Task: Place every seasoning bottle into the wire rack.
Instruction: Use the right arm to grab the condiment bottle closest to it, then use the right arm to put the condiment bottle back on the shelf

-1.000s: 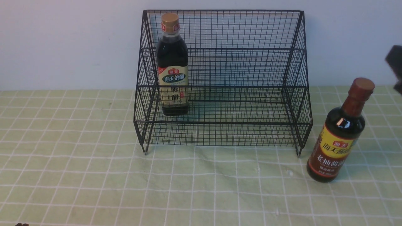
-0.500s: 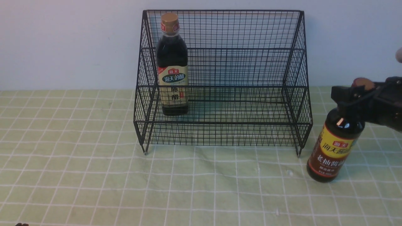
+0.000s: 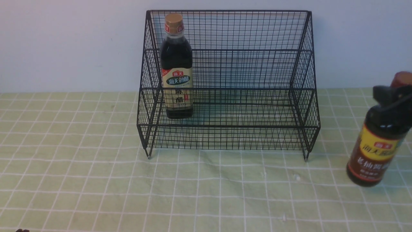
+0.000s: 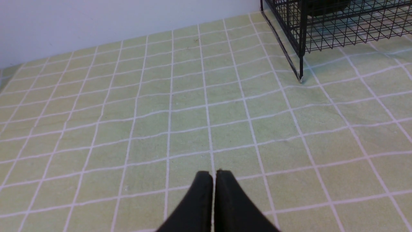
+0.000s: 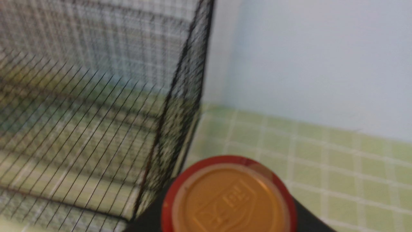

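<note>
Well in front of the rack [image 3: 251, 138], off its left corner: left gripper [image 4: 213, 174] pressed shut on nothing, parked low over the cloth [image 3: 96, 187], out of the way. Right of the rack, outside it: round bottle [image 3: 375, 151], neck clamped by the right gripper [image 3: 395, 96] just under the cap [image 5: 228, 196]. A high hold, probably to leave the body free to clear the rack's front rail. Inside, at the rack's left end: square bottle [image 3: 177, 80], upright, already home.
</note>
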